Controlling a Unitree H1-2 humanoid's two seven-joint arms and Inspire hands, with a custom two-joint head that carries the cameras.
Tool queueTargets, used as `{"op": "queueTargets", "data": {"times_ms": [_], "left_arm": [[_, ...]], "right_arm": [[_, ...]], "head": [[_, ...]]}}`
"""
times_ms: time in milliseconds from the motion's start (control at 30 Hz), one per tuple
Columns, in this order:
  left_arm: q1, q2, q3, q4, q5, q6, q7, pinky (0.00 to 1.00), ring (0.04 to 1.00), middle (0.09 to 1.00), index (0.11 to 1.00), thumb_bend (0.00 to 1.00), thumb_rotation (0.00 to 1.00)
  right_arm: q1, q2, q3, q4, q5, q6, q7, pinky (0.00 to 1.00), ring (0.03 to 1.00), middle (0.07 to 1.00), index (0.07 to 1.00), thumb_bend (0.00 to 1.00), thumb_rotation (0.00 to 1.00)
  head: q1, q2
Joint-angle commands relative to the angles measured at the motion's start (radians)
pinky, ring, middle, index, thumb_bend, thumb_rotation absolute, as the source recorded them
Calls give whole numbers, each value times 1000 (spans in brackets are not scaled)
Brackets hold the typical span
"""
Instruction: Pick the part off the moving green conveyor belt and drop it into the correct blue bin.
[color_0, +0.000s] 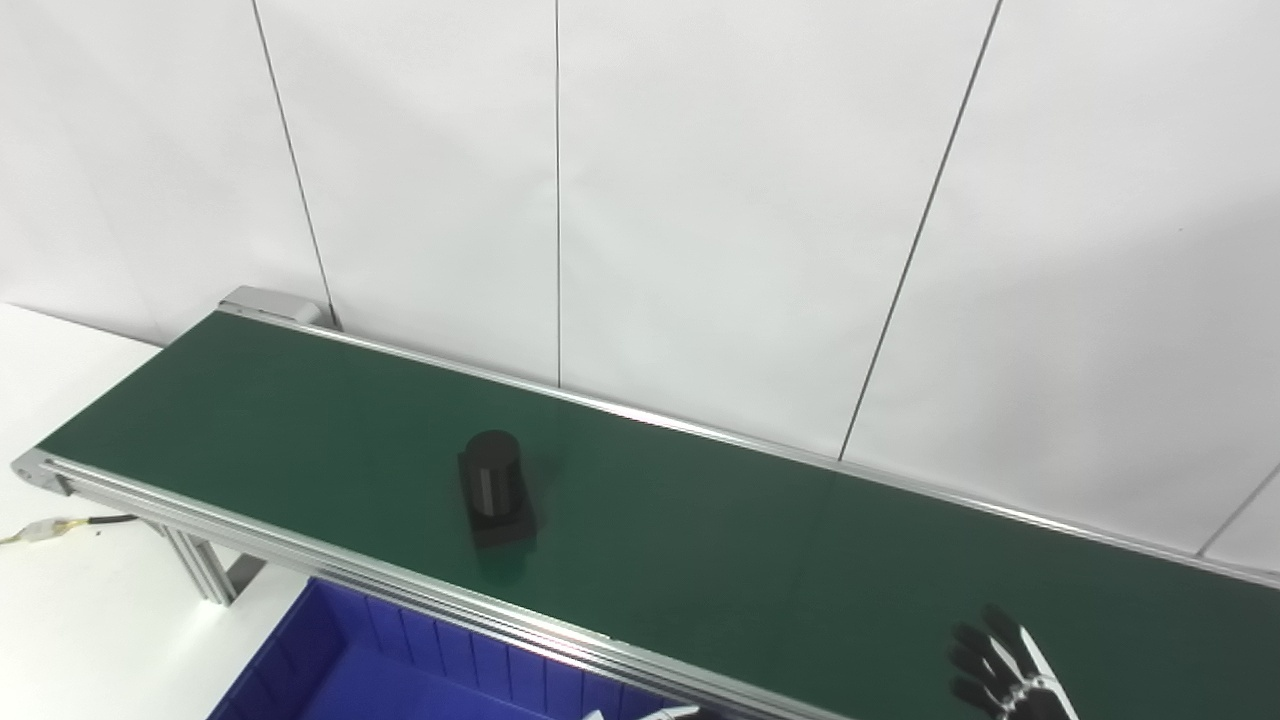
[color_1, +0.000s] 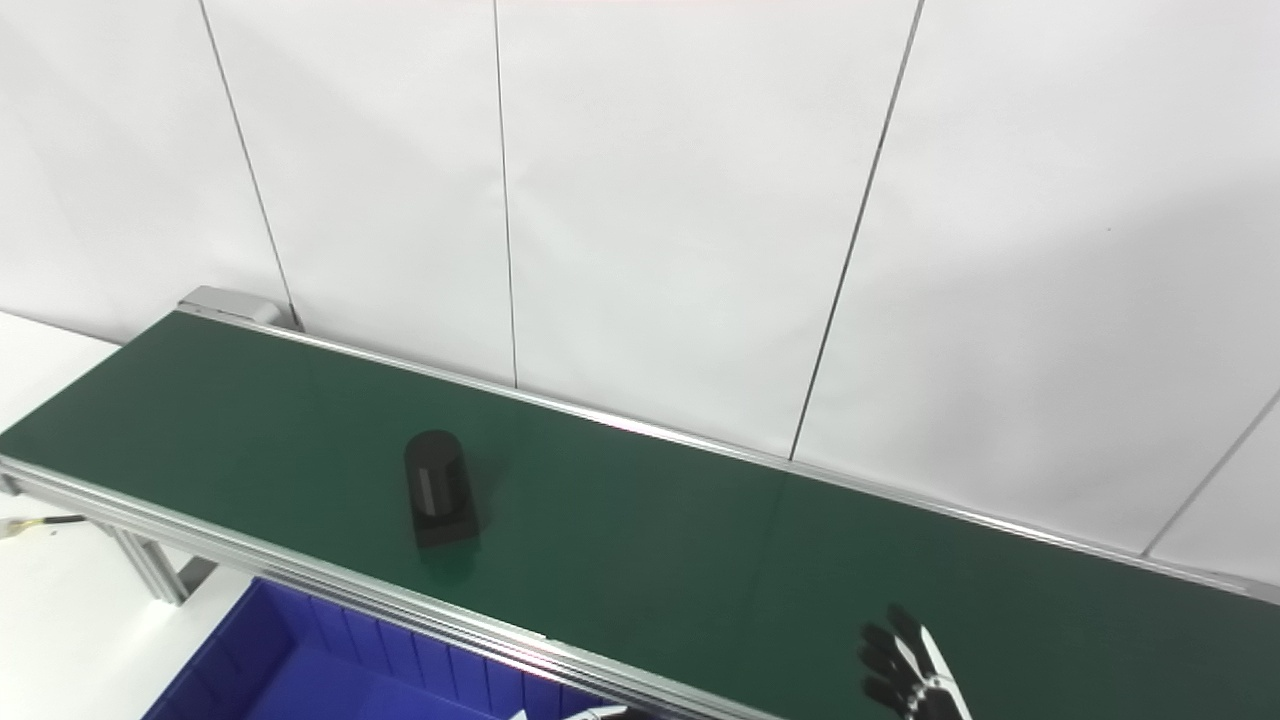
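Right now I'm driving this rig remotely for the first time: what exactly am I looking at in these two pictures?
Both pictures come from two cameras side by side on a humanoid robot's head, so they show one scene. A green conveyor belt runs along a white wall. On it stands one black part, a cylinder on a square base. A blue bin sits below the belt's near edge. The right hand hovers over the belt, fingers spread, holding nothing. Only a sliver of the left hand shows at the bottom edge.
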Motion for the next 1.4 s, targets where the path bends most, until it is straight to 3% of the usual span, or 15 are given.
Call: {"op": "queueTargets", "data": {"times_ms": [0,167,333,400,533,833,1033,1233,1367], "left_arm": [[-10,-7,2,-34,-8,-13,14,595,775,881,897,1000,280],[0,-2,6,-54,4,0,19,601,794,889,898,1000,308],[15,-7,20,-82,-46,13,7,621,811,893,898,1000,284],[20,-18,31,-85,-102,11,-3,694,822,884,893,1000,249],[26,-18,37,-86,-129,3,-3,723,832,883,895,1000,251],[31,-5,39,-104,-153,16,-24,729,850,899,905,1000,258],[36,11,38,-132,-165,29,-46,750,866,912,920,1000,256],[66,30,51,-221,-120,84,-34,770,861,906,924,1000,288],[90,36,63,-243,-111,79,-29,757,851,894,927,1000,283]], "right_arm": [[-35,10,-9,-28,-34,18,-13,868,892,902,1000,990,178],[-90,30,1,-1,-103,42,-17,840,886,910,1000,969,246],[-137,70,17,-31,-152,165,-11,844,898,926,1000,935,134],[-158,82,17,-21,-154,192,-11,870,912,939,1000,921,149],[-185,91,25,-11,-187,232,-12,870,923,952,1000,913,201],[-235,109,51,32,-255,281,-16,867,936,968,1000,873,267],[-274,121,53,77,-249,284,-21,892,945,966,1000,891,424],[-302,127,58,96,-263,308,-19,903,946,963,1000,898,444],[-316,128,64,95,-276,339,-10,908,945,968,1000,900,443]], "head": [[-5,4],[-34,11],[-74,26],[-82,30],[-117,45],[-199,77],[-224,95],[-236,119],[-239,131]]}}
